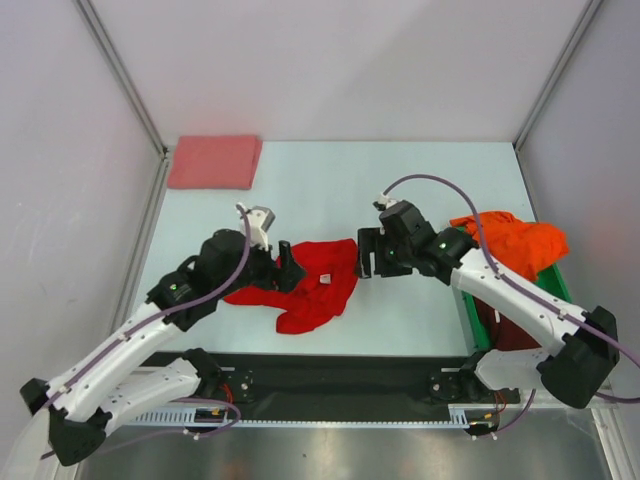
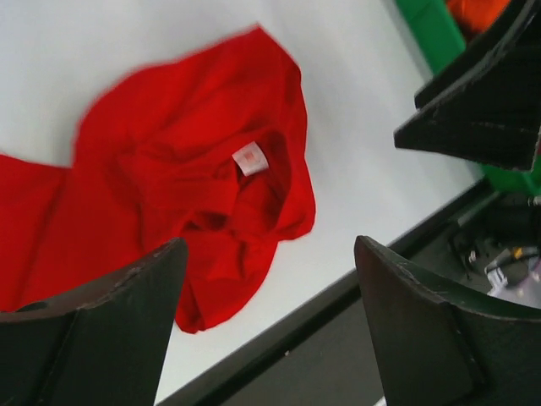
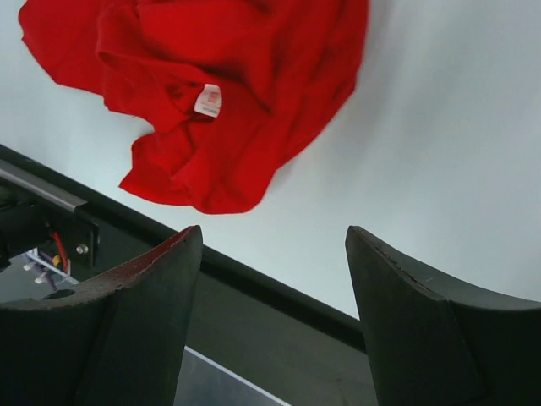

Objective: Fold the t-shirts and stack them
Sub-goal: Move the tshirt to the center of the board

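Note:
A bright red t-shirt (image 1: 305, 285) lies crumpled on the table between the two arms, its white neck label facing up (image 2: 250, 158) (image 3: 208, 99). My left gripper (image 1: 285, 268) hovers at the shirt's left side, open, with nothing between its fingers. Open and empty as well, my right gripper (image 1: 368, 254) hangs just right of the shirt's upper edge. A salmon-pink t-shirt (image 1: 214, 161) lies folded flat at the far left corner. An orange t-shirt (image 1: 515, 243) is heaped over the green bin (image 1: 548, 283) on the right, with dark maroon cloth (image 1: 500, 325) inside it.
The green bin (image 2: 435, 30) stands at the table's right edge beside the right arm. A black rail (image 1: 330, 375) runs along the near table edge by the arm bases. White walls enclose the table on three sides.

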You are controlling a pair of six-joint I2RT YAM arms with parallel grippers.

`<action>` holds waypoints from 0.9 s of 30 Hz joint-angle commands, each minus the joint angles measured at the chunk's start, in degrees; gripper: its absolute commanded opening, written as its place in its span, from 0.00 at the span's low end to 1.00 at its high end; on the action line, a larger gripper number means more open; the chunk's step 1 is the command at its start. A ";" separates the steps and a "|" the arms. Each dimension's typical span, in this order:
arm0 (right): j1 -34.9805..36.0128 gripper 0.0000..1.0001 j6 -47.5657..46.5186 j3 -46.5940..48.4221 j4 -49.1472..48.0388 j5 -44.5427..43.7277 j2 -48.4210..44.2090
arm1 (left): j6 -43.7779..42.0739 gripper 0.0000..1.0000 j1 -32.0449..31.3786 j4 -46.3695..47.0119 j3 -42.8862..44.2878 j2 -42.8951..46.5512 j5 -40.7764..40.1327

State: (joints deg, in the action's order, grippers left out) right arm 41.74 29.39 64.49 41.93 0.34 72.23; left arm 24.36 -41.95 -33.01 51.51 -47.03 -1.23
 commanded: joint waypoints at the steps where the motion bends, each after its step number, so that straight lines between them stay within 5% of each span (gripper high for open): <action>1: 1.59 0.75 4.27 -1.99 -8.70 4.14 2.12 | 4.72 0.84 0.12 5.93 -5.00 -3.15 10.15; 4: 2.21 0.75 5.33 -2.79 -8.54 3.18 2.40 | 8.16 0.81 -1.72 12.17 -9.57 -5.36 12.14; 10: 5.19 0.74 7.26 -9.99 -17.39 8.89 0.10 | 5.01 0.82 1.59 6.39 -8.53 -2.54 -2.28; 18: 9.50 0.79 8.58 -8.86 -24.70 6.43 8.36 | 4.12 0.81 9.08 8.93 -7.74 -14.39 2.45; 27: 9.59 0.69 9.46 -7.71 -26.28 6.86 14.52 | 3.06 0.68 13.04 13.76 -5.10 -25.74 6.24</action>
State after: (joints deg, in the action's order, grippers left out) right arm 51.16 38.11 54.83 18.74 6.90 86.56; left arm 29.15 -29.50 -23.03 43.09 -71.29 3.29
